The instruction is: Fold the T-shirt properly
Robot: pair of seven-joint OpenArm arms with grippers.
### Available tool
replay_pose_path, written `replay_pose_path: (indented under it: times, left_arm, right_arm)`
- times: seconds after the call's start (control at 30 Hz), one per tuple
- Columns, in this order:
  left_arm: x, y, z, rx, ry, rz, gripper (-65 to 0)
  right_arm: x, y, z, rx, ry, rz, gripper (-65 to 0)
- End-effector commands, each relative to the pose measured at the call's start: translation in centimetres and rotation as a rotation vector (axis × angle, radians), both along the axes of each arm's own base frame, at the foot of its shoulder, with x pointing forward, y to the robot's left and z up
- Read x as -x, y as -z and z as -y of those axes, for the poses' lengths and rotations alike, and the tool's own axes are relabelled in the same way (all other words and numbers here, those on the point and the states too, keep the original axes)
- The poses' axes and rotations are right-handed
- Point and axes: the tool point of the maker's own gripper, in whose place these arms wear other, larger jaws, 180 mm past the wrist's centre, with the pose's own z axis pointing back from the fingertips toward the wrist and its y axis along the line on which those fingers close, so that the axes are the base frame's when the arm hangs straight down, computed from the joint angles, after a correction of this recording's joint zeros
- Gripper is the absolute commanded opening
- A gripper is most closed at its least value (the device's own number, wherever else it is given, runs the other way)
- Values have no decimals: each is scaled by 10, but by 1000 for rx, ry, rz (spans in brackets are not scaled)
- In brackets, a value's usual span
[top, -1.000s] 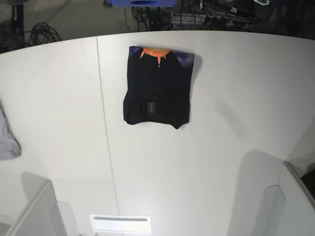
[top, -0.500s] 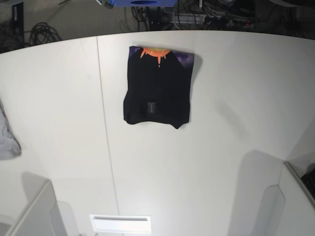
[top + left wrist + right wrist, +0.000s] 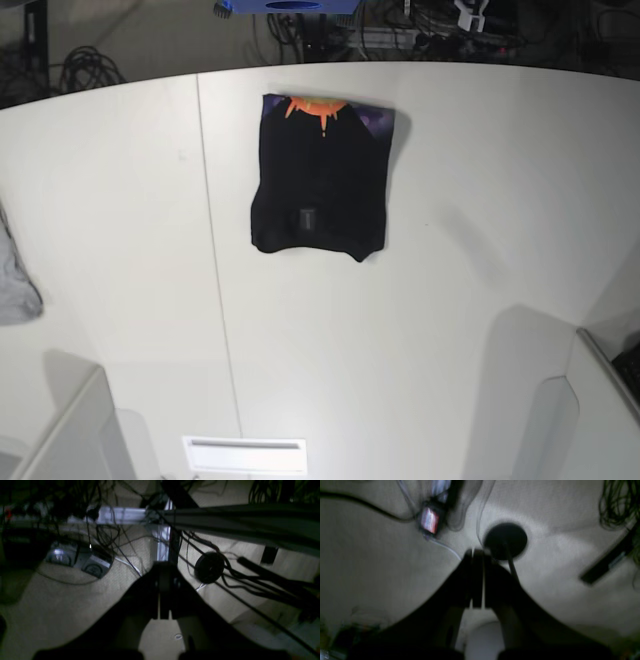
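Currently, we record:
T-shirt (image 3: 320, 175): folded, flat on the white table (image 3: 450, 300), far centre.
Left gripper (image 3: 163, 592): fingers pressed together, holding nothing.
Right gripper (image 3: 477, 580): fingers pressed together, holding nothing.

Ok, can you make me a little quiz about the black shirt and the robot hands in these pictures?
1. True or false: the T-shirt lies folded into a compact shape on the white table.
2. What pokes out at the shirt's far edge? A) orange-and-purple print B) a green stripe C) a zipper
3. Fill in: the left gripper and right gripper both have their jaws ____, holding nothing.

Key:
1. True
2. A
3. shut. Both wrist views show floor and cables, not the shirt. A light grey cloth sits at the table's edge.
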Motion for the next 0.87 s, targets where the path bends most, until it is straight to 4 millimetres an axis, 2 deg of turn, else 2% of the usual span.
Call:
replay_pose_path:
  times: [0.0,0.1,0.2,0.3,0.43,0.57,0.67,0.83]
  left_arm:
    - [8,-1,3,16,43,-16,-650]
    - [9,1,14,36,185,-36,-650]
    - [13,10,-2,-93,308,-37,-650]
    - [5,15,-15,-183,378,-17,-650]
    - [-8,15,-22,-211,364,23,-650]
    - [-24,3,-26,-195,327,165,-650]
    - [-15,5,-23,-174,316,134,-650]
    - [-25,6,-18,-166,310,143,-650]
  right_arm:
    - [7,1,10,24,-12,8,-650]
    - [4,2,7,22,-28,72,-650]
    - [-1,1,6,7,-31,110,-650]
    - [0,2,8,19,-30,87,-650]
    - [2,4,10,39,-28,54,-650]
    - [2,5,8,43,-25,39,-650]
    - [3,5,7,40,-24,39,-650]
    - [1,6,7,40,-24,42,-650]
